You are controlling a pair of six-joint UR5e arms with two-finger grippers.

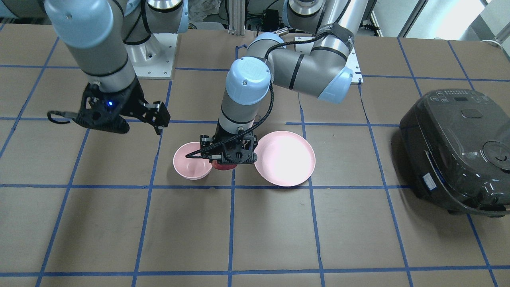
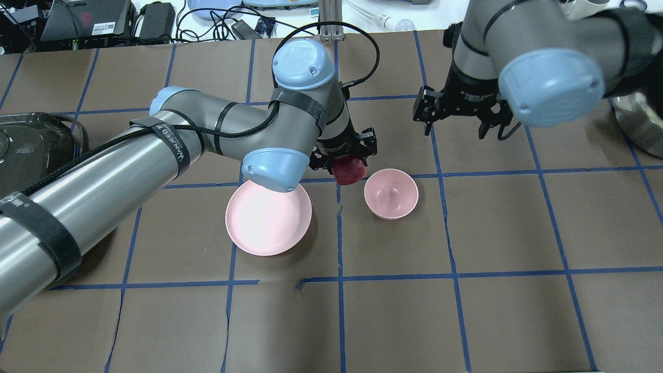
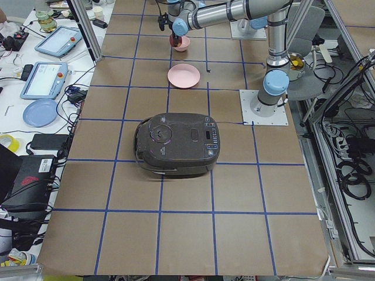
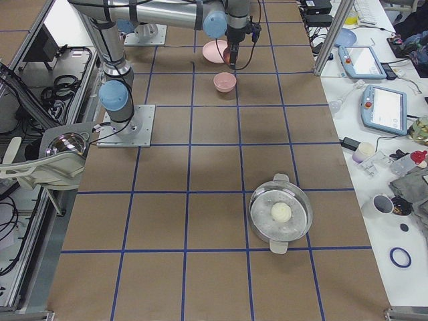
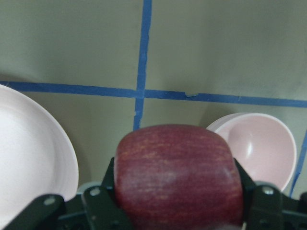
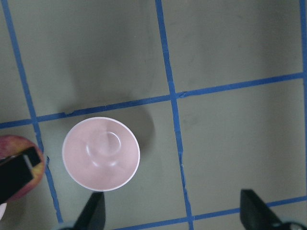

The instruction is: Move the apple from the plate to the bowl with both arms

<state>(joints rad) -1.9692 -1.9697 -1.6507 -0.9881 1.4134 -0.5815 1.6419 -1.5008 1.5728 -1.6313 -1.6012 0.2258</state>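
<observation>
My left gripper (image 2: pixel 348 165) is shut on the dark red apple (image 2: pixel 349 171) and holds it above the table, between the plate (image 2: pixel 268 220) and the bowl (image 2: pixel 390 194). In the left wrist view the apple (image 5: pixel 178 175) sits between the black fingers, with the plate (image 5: pixel 29 158) at the left and the bowl (image 5: pixel 259 148) at the right. The plate and the bowl hold nothing. My right gripper (image 2: pixel 458 122) is open and empty, high above the table to the right of the bowl. Its wrist view looks down on the bowl (image 6: pixel 101 154) and the apple (image 6: pixel 21 167).
A black rice cooker (image 1: pixel 458 149) stands at the table's end on my left (image 2: pixel 31 150). A steel pot (image 4: pixel 281 215) with a white ball in it stands far off on my right. Blue tape lines cross the brown table.
</observation>
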